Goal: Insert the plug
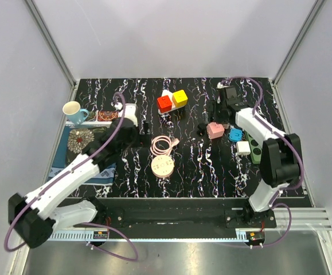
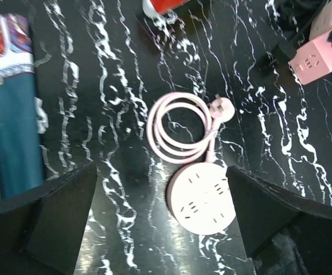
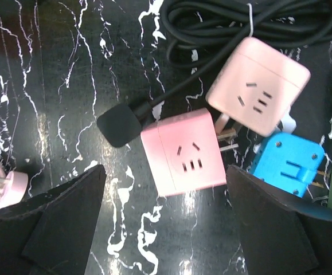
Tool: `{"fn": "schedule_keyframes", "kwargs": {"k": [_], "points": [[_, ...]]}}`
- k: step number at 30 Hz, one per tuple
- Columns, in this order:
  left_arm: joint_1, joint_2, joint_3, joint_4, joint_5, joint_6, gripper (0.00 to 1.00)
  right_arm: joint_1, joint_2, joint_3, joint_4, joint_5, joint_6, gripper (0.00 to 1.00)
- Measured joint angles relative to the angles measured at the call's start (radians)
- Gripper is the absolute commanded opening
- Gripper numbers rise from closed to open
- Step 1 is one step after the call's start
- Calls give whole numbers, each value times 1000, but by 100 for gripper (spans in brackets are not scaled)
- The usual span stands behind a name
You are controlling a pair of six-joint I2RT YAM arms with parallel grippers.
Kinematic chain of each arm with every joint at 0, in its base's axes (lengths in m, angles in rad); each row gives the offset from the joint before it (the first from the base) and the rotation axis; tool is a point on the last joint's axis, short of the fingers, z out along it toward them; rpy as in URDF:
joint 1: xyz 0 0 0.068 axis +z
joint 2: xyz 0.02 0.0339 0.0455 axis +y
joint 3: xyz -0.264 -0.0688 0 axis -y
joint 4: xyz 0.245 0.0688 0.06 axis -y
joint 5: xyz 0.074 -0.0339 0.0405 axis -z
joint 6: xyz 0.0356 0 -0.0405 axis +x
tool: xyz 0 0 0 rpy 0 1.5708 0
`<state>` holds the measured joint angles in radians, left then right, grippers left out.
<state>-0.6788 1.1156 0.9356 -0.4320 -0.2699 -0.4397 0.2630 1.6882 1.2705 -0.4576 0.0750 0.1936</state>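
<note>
Nearest the lens in the overhead view, the left arm (image 1: 68,177) and right arm (image 1: 256,127) rose from the near edge of a black marbled table (image 1: 206,172). The left gripper (image 1: 144,127) hung near a coiled pink cable (image 1: 161,144). The cable's pink plug (image 1: 175,141) lay loose on the table at the coil's right side. A round pink power strip (image 1: 161,167) sat just in front of the coil. The right gripper (image 1: 213,116) hung beside a pink cube socket (image 1: 214,130), with a blue adapter (image 1: 235,135) to its right. A red block (image 1: 164,103) and a yellow block (image 1: 180,98) sat farther back, and a cup (image 1: 73,110) stood at the far left.

In the left wrist view, the two black fingers (image 2: 57,217) stood wide apart and held nothing — the strip, coil and plug lay on the table between and beyond them.

In the right wrist view, the fingers (image 3: 280,223) were also spread wide and empty. The cube socket lay between them, with a second pink cube socket (image 3: 257,94) just beside its upper right corner. A black plug (image 3: 120,125) lay just left of it — its black cable (image 3: 240,23) was bundled behind.
</note>
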Motion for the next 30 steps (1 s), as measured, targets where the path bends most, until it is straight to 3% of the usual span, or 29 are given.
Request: {"fn": "schedule_keyframes", "kwargs": {"k": [10, 15, 18, 19, 22, 25, 26, 30], "points": [[8, -392, -171, 42, -69, 231, 99, -24, 197, 126, -96, -30, -75, 84], [8, -480, -238, 52, -72, 299, 99, -26, 234, 149, -127, -39, -100, 79], [8, -486, -254, 63, -68, 319, 99, -26, 241, 162, -143, -43, -110, 68], [8, -486, -259, 67, -66, 324, 99, -27, 242, 163, -146, -44, -111, 59], [8, -479, -266, 74, -48, 341, 99, -27, 241, 164, -151, -47, -116, 45], [8, -477, -275, 93, -15, 362, 99, -27, 236, 163, -156, -54, -114, 39], [8, -477, -277, 97, -2, 367, 99, -27, 229, 156, -159, -62, -110, 32], [8, -477, -296, 141, 64, 388, 99, -27, 171, 115, -177, -97, -83, 26]]}}
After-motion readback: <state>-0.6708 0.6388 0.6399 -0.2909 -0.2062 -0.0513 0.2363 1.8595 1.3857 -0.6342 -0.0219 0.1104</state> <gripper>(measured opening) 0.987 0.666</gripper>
